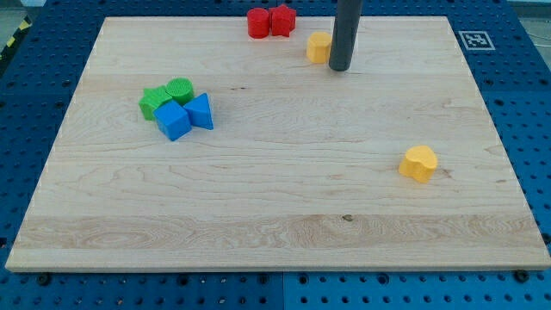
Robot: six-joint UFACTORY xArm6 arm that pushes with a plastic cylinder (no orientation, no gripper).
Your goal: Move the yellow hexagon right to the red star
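The yellow hexagon (318, 47) lies near the view's top, right of centre, with its right side hidden behind my rod. My tip (340, 69) rests on the board just right of and slightly below the hexagon, touching or nearly touching it. The red star (283, 19) sits at the board's top edge, up and to the left of the hexagon, with a small gap between them. A second red block (258, 23), rounder in shape, sits against the star's left side.
A yellow heart-like block (418, 163) lies alone at the view's right. At the left is a tight cluster: a green star (154, 102), a green round block (180, 89), a blue cube (173, 120) and a blue triangle (201, 112). The wooden board (275, 215) lies on a blue pegboard.
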